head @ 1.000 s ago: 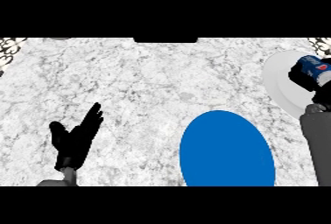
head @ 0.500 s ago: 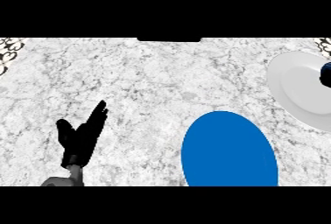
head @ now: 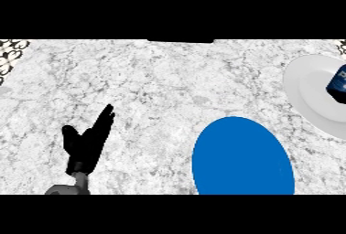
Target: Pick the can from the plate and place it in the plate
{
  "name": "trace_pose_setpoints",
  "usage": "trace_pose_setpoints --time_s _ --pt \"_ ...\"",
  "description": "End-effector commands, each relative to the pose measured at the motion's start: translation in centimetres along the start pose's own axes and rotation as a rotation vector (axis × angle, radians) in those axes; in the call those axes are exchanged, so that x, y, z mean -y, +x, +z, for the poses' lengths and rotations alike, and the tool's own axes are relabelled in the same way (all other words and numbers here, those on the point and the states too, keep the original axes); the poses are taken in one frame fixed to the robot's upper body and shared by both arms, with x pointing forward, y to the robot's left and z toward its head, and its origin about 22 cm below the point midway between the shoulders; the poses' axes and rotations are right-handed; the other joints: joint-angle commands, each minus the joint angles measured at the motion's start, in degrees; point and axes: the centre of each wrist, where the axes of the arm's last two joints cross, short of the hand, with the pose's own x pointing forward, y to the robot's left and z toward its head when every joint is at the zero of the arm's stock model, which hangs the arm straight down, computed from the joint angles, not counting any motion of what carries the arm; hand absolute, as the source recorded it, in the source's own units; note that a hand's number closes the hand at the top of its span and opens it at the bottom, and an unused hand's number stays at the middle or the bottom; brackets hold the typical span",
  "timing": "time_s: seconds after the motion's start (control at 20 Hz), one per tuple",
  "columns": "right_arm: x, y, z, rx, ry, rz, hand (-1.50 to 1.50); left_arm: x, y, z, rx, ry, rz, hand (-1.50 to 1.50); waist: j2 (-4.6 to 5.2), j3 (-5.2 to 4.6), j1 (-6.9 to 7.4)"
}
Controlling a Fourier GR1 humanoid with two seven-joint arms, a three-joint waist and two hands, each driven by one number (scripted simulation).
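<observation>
Clearly the can [head: 338, 82] sits on the white plate [head: 307, 89] at the far right edge (only part of it shows), so no pickup is done. Nearer, right of centre, lies the blue plate [head: 242, 157], bare, apart from the white one. On the counter's [head: 155, 87] near left rests the left hand [head: 86, 141], fingers straight, holding nothing. No right hand shows.

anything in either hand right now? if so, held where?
Nothing visibly held. The left hand rests open at lower left, fingers up. The right hand is out of view. The dark blue can sits on the white round plate.
</observation>
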Motion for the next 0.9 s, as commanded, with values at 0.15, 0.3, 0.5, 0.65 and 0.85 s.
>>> trace_pose_setpoints --time_s 0.15,0.3,0.5,0.65,0.85 --pt "0.2 0.6 -0.4 0.088 -0.104 -0.272 -1.5 -0.8 -1.8 0.3 -0.081 0.008 0.029 0.0 0.4 -0.18 -0.27" --pt "1.4 0.7 -1.4 0.081 -0.139 -0.385 -1.5 -0.6 -0.9 -0.1 -0.067 0.011 0.018 0.0 0.04 -0.31 -0.8" --pt "2.4 -3.2 -1.0 0.041 -0.129 -0.449 -1.5 -0.1 -1.6 0.1 -0.101 0.025 0.016 0.0 -0.36 -0.43 -1.74" --pt "4.1 -5.1 -1.2 0.062 -0.036 -0.508 -1.5 -0.6 -3.2 1.0 -0.089 0.037 0.021 0.0 -0.77 -0.56 -2.47" --pt "6.4 -9.1 -0.6 0.073 0.091 -0.545 -1.5 -1.0 -1.8 -0.1 -0.11 0.032 0.019 0.0 -0.91 -0.58 -3.28"
